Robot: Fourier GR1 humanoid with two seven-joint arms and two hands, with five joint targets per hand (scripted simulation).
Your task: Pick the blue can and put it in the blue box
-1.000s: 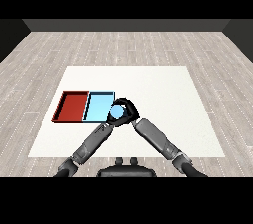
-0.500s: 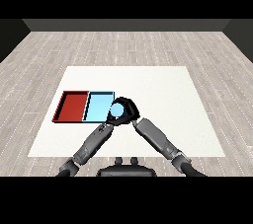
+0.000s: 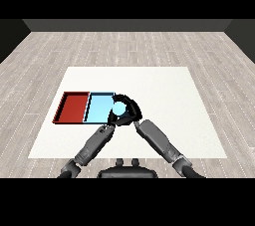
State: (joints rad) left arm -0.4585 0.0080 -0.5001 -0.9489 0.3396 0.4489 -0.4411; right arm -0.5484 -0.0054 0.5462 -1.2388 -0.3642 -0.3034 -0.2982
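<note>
since the earlier frames the blue can point(image 3: 118, 107) has barely moved, so the can still overlaps the right rim of the light blue tray point(image 3: 97, 108) as it did before. the right hand's fingers curl round the can from the far side and the right, holding it; whether it is lifted above the tray or touching the rim cannot be told from this view. the left hand point(image 3: 115, 119) sits close under the can, near the tray's right front corner, mostly hidden, and i cannot tell how its fingers stand.

judging by this, the carry step is nearly done and the placing is not yet made. the next move calls for uncurling the right hand's fingers and leaving the can to the left hand, which then takes it to the tray.

the can shows a pale round face toward the head, which suggests its long axis stands roughly upright, end up, though any tilt is hard to read. the red tray point(image 3: 72, 107) lies touching the blue one on its left, on the white table point(image 3: 164, 90).
</note>
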